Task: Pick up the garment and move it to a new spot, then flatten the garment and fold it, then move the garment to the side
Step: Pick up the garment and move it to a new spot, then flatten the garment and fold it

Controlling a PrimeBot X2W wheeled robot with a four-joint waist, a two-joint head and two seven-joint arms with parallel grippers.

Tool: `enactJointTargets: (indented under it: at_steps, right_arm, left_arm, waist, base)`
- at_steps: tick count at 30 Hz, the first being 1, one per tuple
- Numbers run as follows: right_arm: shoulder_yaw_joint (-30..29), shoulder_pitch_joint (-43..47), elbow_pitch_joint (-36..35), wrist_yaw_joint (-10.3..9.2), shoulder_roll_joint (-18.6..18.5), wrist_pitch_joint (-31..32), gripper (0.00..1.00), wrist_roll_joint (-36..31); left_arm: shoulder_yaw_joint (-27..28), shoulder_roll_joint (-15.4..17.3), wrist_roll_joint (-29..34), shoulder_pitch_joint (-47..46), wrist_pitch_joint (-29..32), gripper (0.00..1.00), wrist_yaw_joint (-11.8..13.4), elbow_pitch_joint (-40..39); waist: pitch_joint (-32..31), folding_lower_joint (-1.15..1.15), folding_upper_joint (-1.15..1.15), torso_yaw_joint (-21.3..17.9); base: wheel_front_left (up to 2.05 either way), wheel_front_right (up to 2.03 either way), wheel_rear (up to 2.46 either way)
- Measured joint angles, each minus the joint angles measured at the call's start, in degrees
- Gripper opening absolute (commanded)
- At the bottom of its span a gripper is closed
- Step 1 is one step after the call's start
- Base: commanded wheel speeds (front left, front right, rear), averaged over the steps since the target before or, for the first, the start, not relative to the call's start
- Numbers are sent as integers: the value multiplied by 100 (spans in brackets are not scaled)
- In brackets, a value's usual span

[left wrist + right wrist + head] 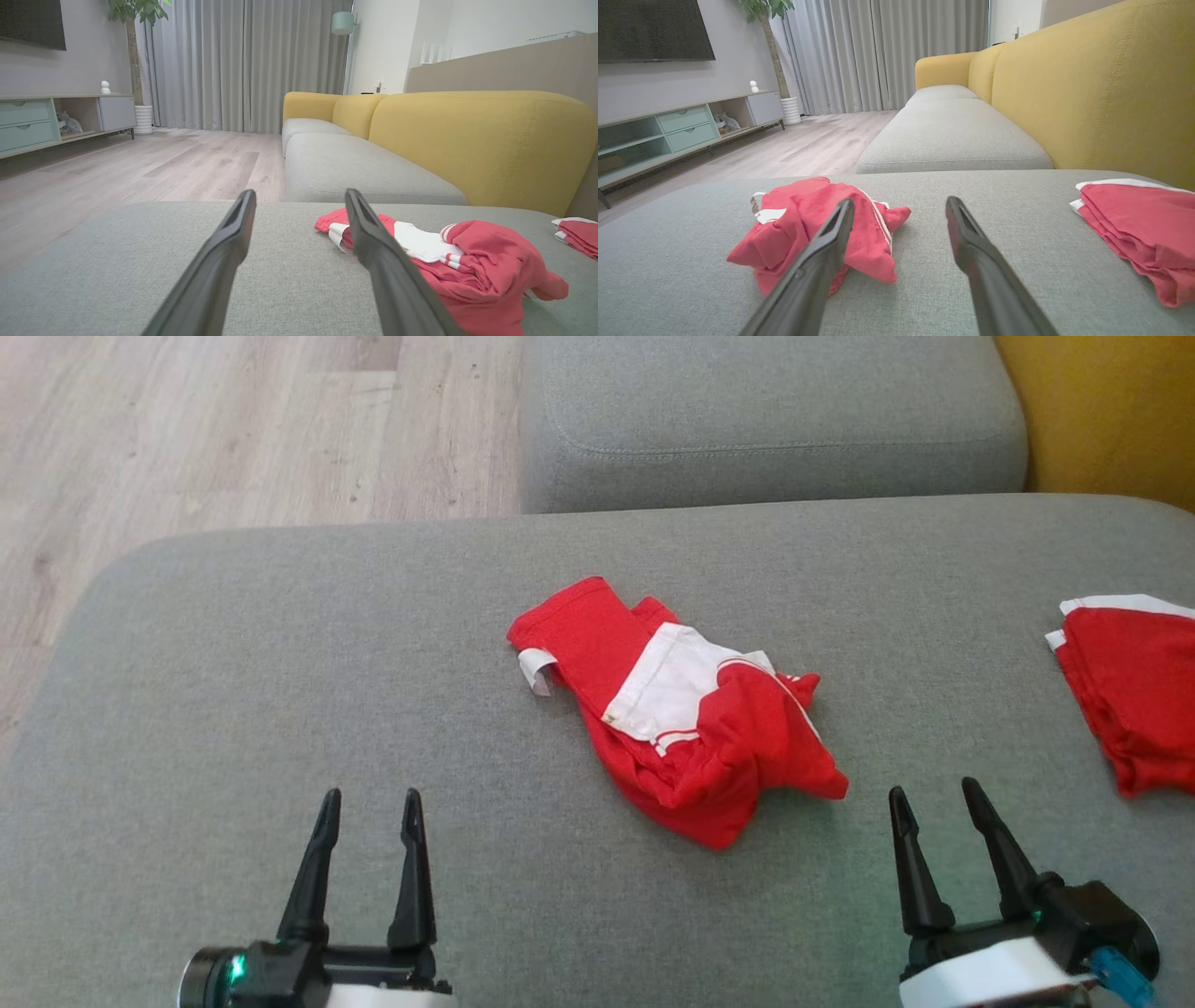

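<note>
At the lower left of the head view, the left end effector (372,795) sits over the grey sofa cushion (233,691), its fingers spread with nothing between them. Mid-cushion, the crumpled red-and-white garment (681,728) lies in a heap, apart from both end effectors. To its right, the right end effector (934,788) is likewise spread wide and empty, near the heap's lower right edge. At the far right, a second red garment (1134,691) lies folded.
</note>
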Motion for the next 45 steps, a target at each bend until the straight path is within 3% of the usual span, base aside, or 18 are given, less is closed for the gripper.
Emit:
enactJointTargets:
  at_steps: [15,35,40,45]
  right_arm:
    - [4,8,13,0,40,0,100,-1]
    - [183,12,26,-1,41,0,100,5]
    - [259,3,1,0,41,0,100,5]
    - [361,-101,-19,0,40,0,100,-1]
  left_arm:
    - [12,-18,111,-1,0,100,-13,132]
    - [5,-20,112,-2,0,100,-76,336]
    - [-4,15,191,-370,0,100,-352,708]
    - [-142,142,134,-1772,289,100,-850,1126]
  waist:
    - [-47,0,0,90]
    - [46,0,0,-151]
    - [211,0,0,-341]
    - [593,2,0,-551]
  base:
    - [0,0,0]
    - [0,0,0]
    - [0,0,0]
    - [0,0,0]
